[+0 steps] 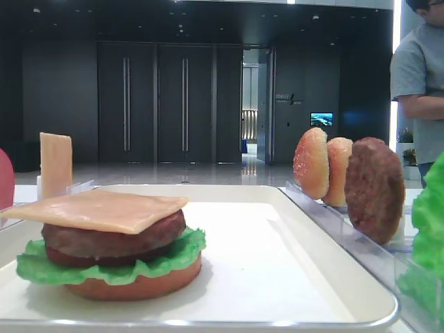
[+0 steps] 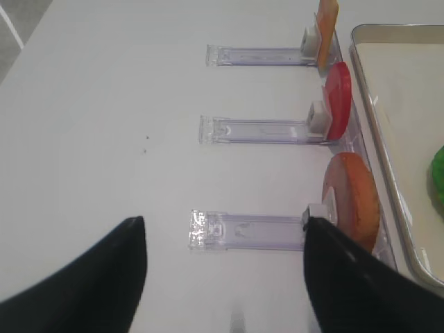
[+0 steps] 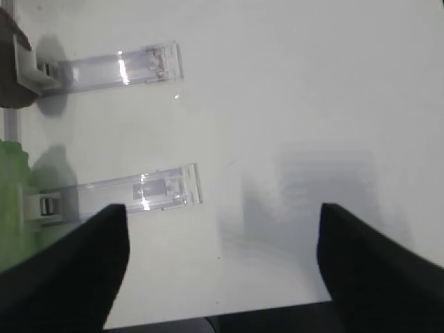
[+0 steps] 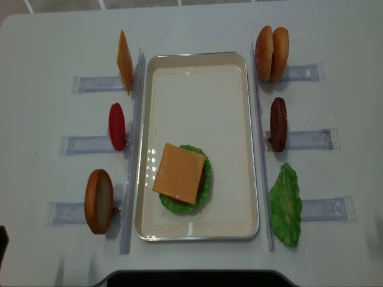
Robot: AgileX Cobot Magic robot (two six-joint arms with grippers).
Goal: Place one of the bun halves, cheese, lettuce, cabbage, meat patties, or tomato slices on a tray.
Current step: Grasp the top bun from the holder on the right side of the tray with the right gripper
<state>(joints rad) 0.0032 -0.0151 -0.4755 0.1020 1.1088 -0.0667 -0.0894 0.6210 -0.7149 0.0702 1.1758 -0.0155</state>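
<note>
Burger half built on the tray, both pincers waiting spread and empty.

The worktop [image 4: 197, 24] is carrying the tray [image 4: 197, 57], where cheese [image 4: 178, 173] is lying on a patty over lettuce [image 4: 205, 184]. The bun halves [image 4: 271, 45] are standing on edge far right, well away from the right pincer [image 3: 222, 270], the nearer arm. The left pincer [image 2: 225, 277], also spread, is hanging near another bun [image 2: 352, 200].
</note>
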